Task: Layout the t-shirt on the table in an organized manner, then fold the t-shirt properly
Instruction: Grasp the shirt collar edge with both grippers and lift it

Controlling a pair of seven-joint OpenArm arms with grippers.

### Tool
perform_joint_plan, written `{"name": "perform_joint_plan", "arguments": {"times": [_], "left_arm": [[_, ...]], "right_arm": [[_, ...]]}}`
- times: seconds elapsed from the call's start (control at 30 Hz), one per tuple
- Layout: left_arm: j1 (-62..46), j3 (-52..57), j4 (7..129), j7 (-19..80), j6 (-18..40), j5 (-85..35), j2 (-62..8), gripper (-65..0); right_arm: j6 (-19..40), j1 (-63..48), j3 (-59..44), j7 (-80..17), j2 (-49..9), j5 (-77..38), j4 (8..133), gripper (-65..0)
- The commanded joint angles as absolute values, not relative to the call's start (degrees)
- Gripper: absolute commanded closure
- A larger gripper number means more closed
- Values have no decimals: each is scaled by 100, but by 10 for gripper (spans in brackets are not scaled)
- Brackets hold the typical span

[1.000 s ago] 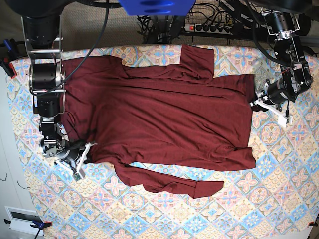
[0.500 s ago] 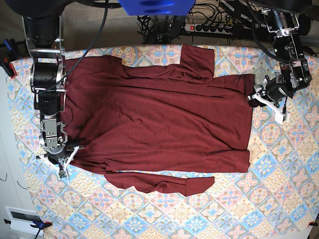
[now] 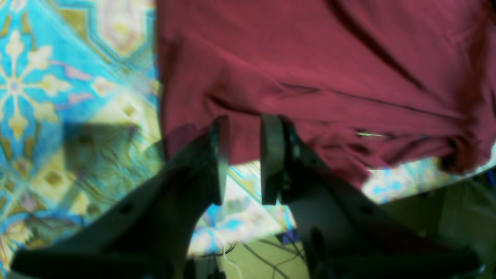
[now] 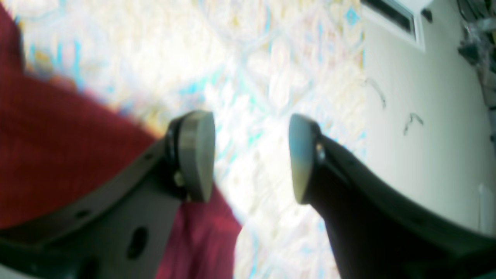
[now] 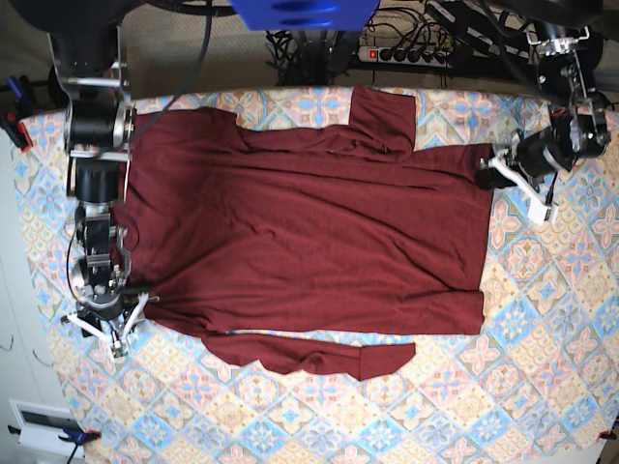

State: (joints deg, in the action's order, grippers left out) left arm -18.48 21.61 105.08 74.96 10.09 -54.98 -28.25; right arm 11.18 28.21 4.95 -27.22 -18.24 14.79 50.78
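Observation:
The dark maroon t-shirt [image 5: 309,222] lies spread flat on the patterned table [image 5: 484,406], with one long sleeve folded along its far edge and the other bunched at the near edge. My left gripper [image 5: 493,172] is at the shirt's left near corner. In the left wrist view [image 3: 244,155] its jaws stand a narrow gap apart over the shirt's edge [image 3: 329,58], gripping nothing. My right gripper [image 5: 104,332] is just off the shirt's right far corner. In the right wrist view [image 4: 252,155] it is wide open over bare table [image 4: 252,77], with the shirt [image 4: 58,135] beside it.
A power strip and cables [image 5: 406,53] lie beyond the table's near edge. A clamp [image 5: 14,121] grips the right near corner. A white box [image 5: 44,425] sits on the floor at the lower left. The table's edge shows in the left wrist view [image 3: 407,190].
The shirt's far edge and lower sleeve were drawn toward the right. The right gripper let go and shifted off the right far corner. The left gripper moved toward the near edge.

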Motion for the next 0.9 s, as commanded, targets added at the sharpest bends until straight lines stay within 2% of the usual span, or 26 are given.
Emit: {"name": "perform_joint_plan", "arguments": {"times": [0.0, 0.13, 0.27, 0.37, 0.5, 0.87], "left_arm": [[-1947, 2141, 10730, 7451, 1042, -5719, -2870, -143], [-2079, 1578, 11073, 7451, 1042, -5965, -2914, -219], [-2220, 884, 11266, 7451, 1007, -5982, -2905, -303], [-2220, 365, 11266, 7451, 980, -5956, -2897, -310], [-2185, -163, 11257, 7451, 971, -5877, -2888, -313], [-2158, -875, 11055, 7451, 971, -4048, -2492, -310]], "right_arm": [[1077, 2791, 470, -2712, -1921, 1464, 5446, -296], [1077, 2088, 444, -3046, -1921, 1464, 6457, -296], [1086, 1455, -127, -3275, -1921, 1464, 7354, -296], [1130, 1051, -532, -3327, -1921, 1464, 7749, -296], [1534, 673, -901, -3327, -1921, 1464, 8092, -296], [1648, 295, -1235, -3327, -1903, 1455, 8356, -295]]}}
